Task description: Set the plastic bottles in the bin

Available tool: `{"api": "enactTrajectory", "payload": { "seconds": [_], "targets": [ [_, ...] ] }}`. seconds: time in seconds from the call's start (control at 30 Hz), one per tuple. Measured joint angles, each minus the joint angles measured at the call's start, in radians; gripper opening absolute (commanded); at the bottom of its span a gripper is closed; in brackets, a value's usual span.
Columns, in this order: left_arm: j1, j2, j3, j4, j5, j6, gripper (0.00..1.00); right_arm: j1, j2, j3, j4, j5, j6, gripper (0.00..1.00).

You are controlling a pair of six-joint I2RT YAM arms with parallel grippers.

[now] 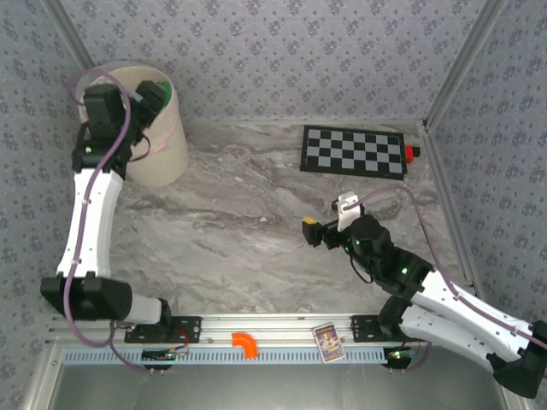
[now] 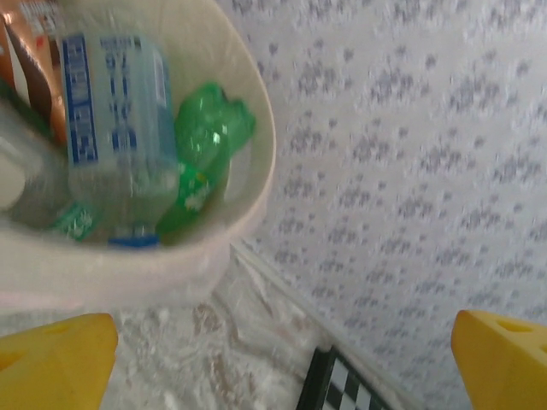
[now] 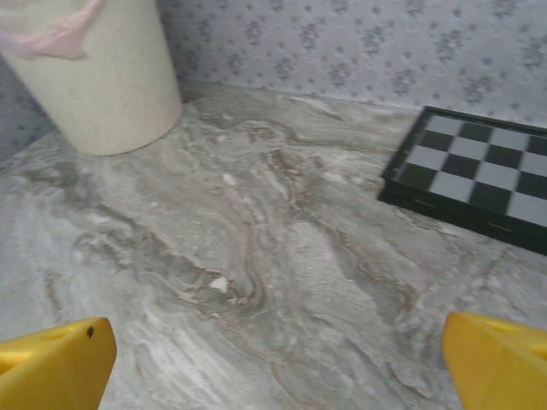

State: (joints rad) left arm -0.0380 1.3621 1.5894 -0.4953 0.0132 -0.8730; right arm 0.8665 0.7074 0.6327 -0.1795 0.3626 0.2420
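Now left claw (image 1: 147, 99) hangs above tall round pale beige bin (image 1: 171, 154) at far left corner of grey marble-pattern desk (image 1: 248, 222). Its yellow fingers (image 2: 51, 363) spread wide, nothing between. Small plastic bottles (image 2: 120, 111) lie inside bin, clear blue-labelled one beside green one (image 2: 209, 137). Right claw (image 1: 314, 231) also spread and empty, well above desk, well apart from bin. Task seems nearly done. Risk: left arm, if pulled back carelessly, may catch pinkish plastic liner (image 3: 60, 34) or rim and tip bin, spilling bottles.
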Motion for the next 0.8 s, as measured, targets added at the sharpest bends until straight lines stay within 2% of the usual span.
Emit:
{"api": "enactTrajectory", "payload": {
  "seconds": [0.37, 0.6, 0.73, 0.8],
  "targets": [
    [-0.312, -0.299, -0.505, 0.108, -0.241, 0.232, 1.0, -0.2, -0.016, -0.05, 0.0, 0.02, 0.001, 0.99],
    [-0.322, -0.31, -0.737, 0.166, -0.393, 0.405, 1.0, -0.348, 0.046, -0.084, 0.031, 0.053, -0.003, 0.99],
    [-0.309, -0.282, -0.826, 0.288, -0.447, 0.541, 1.0, -0.434, 0.084, -0.125, 0.105, 0.068, -0.023, 0.99],
    [-0.274, -0.255, -0.881, 0.373, -0.459, 0.586, 1.0, -0.473, 0.113, -0.144, 0.143, 0.075, -0.037, 0.99]
  ]
}}
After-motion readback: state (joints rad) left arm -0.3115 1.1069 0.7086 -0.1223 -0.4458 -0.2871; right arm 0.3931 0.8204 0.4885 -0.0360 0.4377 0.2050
